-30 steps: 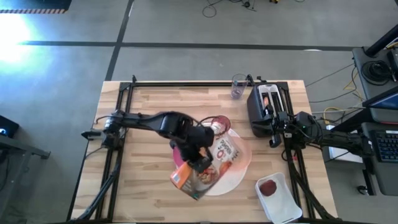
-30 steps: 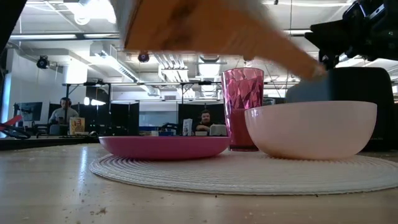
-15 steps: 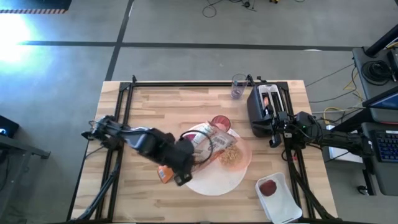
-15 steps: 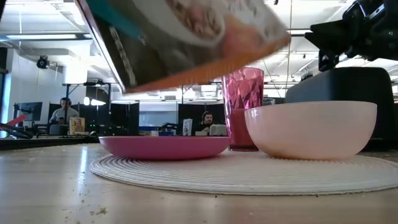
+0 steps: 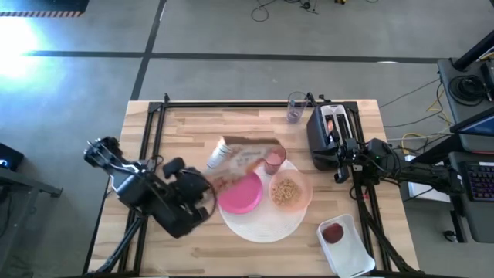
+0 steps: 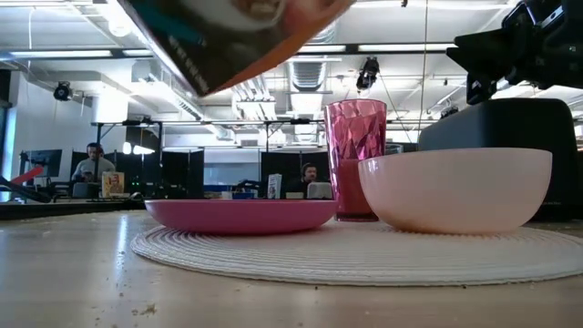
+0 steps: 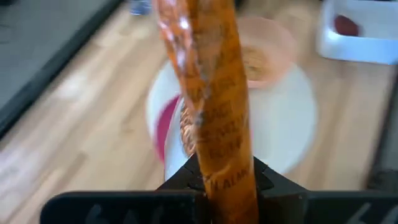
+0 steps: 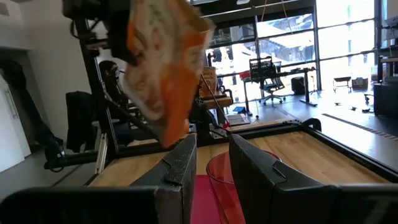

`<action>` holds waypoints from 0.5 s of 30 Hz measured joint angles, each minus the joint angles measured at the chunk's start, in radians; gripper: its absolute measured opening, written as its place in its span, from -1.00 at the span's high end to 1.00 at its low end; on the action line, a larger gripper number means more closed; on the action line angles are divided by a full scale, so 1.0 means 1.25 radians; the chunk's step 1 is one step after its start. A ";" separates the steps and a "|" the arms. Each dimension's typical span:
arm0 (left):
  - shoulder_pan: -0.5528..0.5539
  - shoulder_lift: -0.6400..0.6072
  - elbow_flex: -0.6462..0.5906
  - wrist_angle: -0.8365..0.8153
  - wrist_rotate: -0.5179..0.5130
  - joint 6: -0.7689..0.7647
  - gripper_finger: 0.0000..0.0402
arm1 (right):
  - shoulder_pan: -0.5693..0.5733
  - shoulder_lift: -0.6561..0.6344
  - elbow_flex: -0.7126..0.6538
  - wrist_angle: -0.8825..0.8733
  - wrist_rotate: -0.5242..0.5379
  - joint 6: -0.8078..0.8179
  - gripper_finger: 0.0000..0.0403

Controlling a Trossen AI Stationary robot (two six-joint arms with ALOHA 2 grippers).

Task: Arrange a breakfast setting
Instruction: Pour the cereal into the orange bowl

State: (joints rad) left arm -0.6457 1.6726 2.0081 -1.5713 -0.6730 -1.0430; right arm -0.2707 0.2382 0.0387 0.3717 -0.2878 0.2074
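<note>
Two arms are showing in the high view. The left gripper [image 5: 207, 185] is sitting near the worktop's left edge, pinching a cereal box [image 5: 243, 157] that is stretching out over the mat [image 5: 266, 224] toward the tumbler [image 5: 273, 160]. The mat is lying at the worktop's middle, carrying a plate [image 5: 241, 194], the tumbler and a bowl [image 5: 287, 192] holding cereal [image 5: 286, 191]. The right gripper [image 5: 340, 171] is waiting at the right edge beside the toaster [image 5: 330, 133], where the bagel [image 5: 332, 123] is sitting in a slot. A tray [image 5: 347, 247] near the front right corner is holding red fruit [image 5: 333, 232].

Low view: the box is hanging tilted above the plate [image 6: 240, 215]; the tumbler [image 6: 355, 155] is standing just behind the bowl [image 6: 455, 189].

Left wrist view: both fingers [image 7: 180, 180] are clamping the orange box [image 7: 214, 112] at its lower end, above the mat.

Right wrist view: the right gripper's [image 8: 211, 165] fingers are standing slightly apart, gripping nothing; the box [image 8: 163, 81] is hanging farther off.
</note>
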 joint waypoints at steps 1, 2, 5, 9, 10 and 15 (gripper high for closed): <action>-0.005 -0.026 -0.042 0.000 -0.019 -0.021 0.92 | 0.000 0.000 0.000 0.000 0.000 0.000 0.57; -0.009 -0.053 -0.084 0.000 -0.042 -0.041 0.93 | 0.000 0.000 0.000 0.000 0.000 0.000 0.57; -0.016 -0.133 -0.214 0.000 -0.124 -0.078 0.93 | 0.000 0.000 0.000 0.000 0.000 0.000 0.57; -0.013 -0.232 -0.387 0.000 -0.228 -0.158 0.92 | 0.000 0.000 0.000 0.000 0.000 0.000 0.57; -0.013 -0.252 -0.428 0.000 -0.253 -0.191 0.92 | 0.000 0.000 0.000 0.000 0.000 0.000 0.57; -0.010 -0.335 -0.631 0.000 -0.367 -0.352 0.92 | 0.000 0.000 0.000 0.000 0.000 0.000 0.57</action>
State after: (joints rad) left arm -0.6588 1.2538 1.2195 -1.5710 -1.1320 -1.4825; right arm -0.2707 0.2382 0.0387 0.3717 -0.2874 0.2075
